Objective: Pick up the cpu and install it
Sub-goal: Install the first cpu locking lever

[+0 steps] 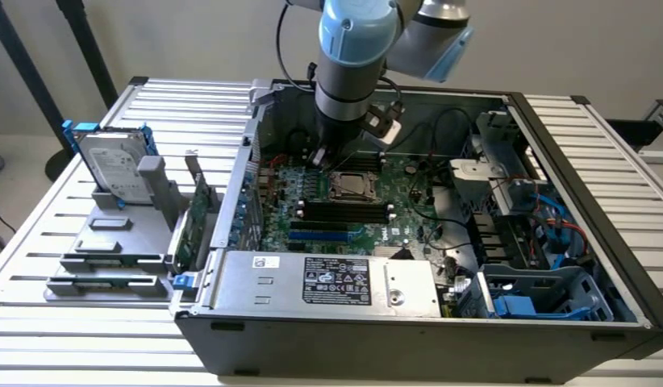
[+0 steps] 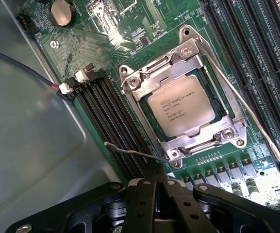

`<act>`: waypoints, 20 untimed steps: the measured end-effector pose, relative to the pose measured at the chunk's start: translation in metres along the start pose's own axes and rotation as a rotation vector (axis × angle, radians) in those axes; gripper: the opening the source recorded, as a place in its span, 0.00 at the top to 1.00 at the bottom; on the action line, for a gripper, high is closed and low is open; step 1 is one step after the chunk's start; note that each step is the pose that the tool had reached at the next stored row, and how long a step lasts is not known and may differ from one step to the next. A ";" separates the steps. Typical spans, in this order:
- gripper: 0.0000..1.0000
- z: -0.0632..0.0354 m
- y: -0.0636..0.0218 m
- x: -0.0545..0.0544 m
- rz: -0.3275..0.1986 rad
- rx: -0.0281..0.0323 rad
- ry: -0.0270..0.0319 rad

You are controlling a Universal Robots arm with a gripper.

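**Cpu seated in its socket; claw empty beside it.**
The cpu (image 2: 181,111) lies flat under the metal load frame (image 2: 178,68) on the motherboard (image 2: 130,29). The gripper (image 2: 156,184), fingers pressed together on nothing, hangs near the wire lever (image 2: 130,152). Any pressing should probably bear on the lever, never the chip.

You see the cpu (image 2: 181,112) as a small flat square chip: a pale silver metal top with fine printed lettering, and a thin darker rim. It lies flat and face up, seated inside the metal socket frame (image 2: 193,60) on the green motherboard (image 2: 144,34). In the exterior view this is near the middle of the open case (image 1: 418,347).
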State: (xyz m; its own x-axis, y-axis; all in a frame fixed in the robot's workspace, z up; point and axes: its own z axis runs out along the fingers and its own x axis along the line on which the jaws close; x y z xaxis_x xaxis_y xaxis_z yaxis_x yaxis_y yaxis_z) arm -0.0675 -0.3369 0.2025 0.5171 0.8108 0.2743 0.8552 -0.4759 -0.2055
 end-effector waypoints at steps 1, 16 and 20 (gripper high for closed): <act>0.89 0.0002 0.0000 0.000 0.000 -0.0005 -0.0009; 0.89 0.0038 0.0004 0.003 0.000 -0.0060 -0.0097; 0.89 0.0038 0.0005 0.003 0.002 -0.0068 -0.0098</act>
State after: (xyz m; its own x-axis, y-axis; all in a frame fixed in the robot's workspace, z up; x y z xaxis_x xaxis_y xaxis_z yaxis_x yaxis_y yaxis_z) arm -0.0657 -0.3335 0.1997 0.5186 0.8130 0.2647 0.8543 -0.4799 -0.1997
